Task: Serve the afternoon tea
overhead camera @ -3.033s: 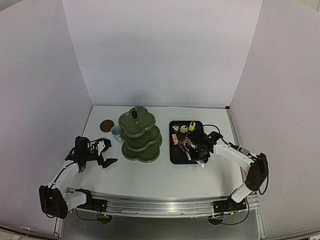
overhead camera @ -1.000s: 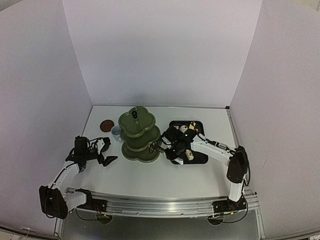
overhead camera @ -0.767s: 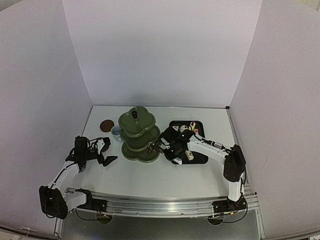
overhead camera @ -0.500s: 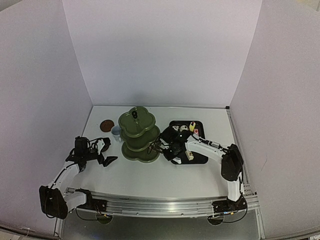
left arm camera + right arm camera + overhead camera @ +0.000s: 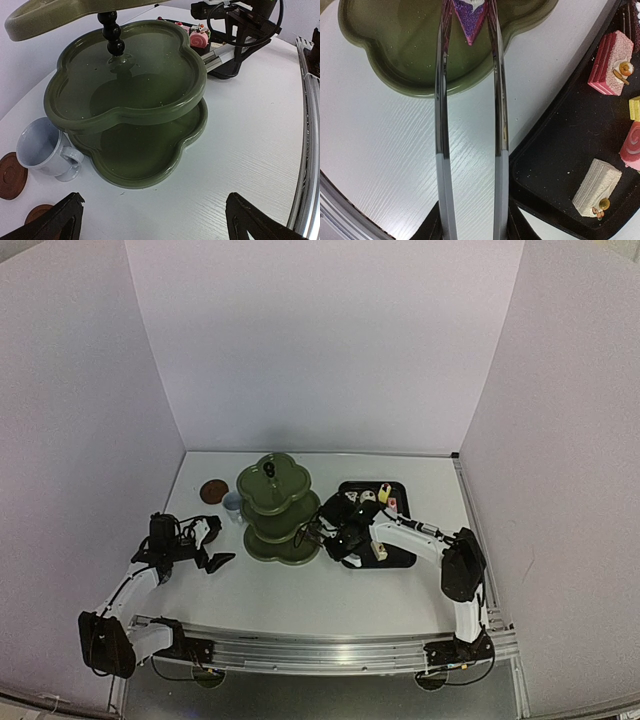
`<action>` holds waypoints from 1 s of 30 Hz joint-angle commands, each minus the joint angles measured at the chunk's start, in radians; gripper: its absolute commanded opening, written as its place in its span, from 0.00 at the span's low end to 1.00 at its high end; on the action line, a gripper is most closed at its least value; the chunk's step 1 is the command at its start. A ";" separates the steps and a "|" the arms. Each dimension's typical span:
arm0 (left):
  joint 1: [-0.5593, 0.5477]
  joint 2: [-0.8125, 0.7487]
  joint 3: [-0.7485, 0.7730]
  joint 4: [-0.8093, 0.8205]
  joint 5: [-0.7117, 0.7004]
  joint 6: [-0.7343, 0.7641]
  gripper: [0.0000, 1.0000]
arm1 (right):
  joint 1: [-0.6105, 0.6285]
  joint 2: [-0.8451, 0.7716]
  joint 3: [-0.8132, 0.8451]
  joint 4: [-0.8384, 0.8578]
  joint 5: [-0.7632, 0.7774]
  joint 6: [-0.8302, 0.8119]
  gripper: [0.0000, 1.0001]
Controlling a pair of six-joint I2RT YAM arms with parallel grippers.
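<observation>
- Your right gripper (image 5: 472, 231) clamps the tongs (image 5: 441, 125), which pinch a purple cake wedge (image 5: 470, 22) over the lowest tier of the stand (image 5: 395, 60).
- If the tongs open unevenly, the wedge may stick to one side or topple.
- Your left gripper (image 5: 152, 220) gapes wide, holding nothing.

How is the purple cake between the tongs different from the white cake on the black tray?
The purple cake is a pointed wedge; the white cake is a long block. The purple cake sits between the arms of the tongs over the green stand; the white cake lies on the black tray. Both are small cake slices.
</observation>
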 commanded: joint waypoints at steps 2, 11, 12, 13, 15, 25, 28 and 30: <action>-0.004 -0.021 0.003 0.008 -0.007 0.016 1.00 | 0.005 -0.088 -0.002 0.015 -0.004 0.010 0.34; -0.004 -0.020 0.003 0.007 -0.004 0.023 1.00 | 0.005 -0.155 -0.063 0.007 0.013 0.038 0.35; -0.003 -0.020 0.003 0.005 -0.005 0.023 1.00 | 0.006 -0.162 -0.069 0.006 0.013 0.042 0.35; -0.003 -0.020 0.004 0.003 -0.005 0.023 1.00 | 0.006 -0.169 -0.075 0.004 0.011 0.045 0.35; -0.004 -0.021 0.004 0.000 -0.005 0.024 1.00 | 0.005 -0.183 -0.084 -0.001 0.010 0.055 0.35; -0.004 -0.031 0.012 0.033 -0.015 -0.066 1.00 | 0.005 -0.294 -0.164 -0.064 0.104 0.154 0.35; -0.004 -0.043 0.003 0.072 -0.043 -0.155 1.00 | 0.004 -0.329 -0.192 -0.083 0.153 0.204 0.35; -0.004 -0.051 -0.008 0.100 -0.068 -0.224 0.99 | 0.004 -0.345 -0.200 -0.114 0.183 0.243 0.35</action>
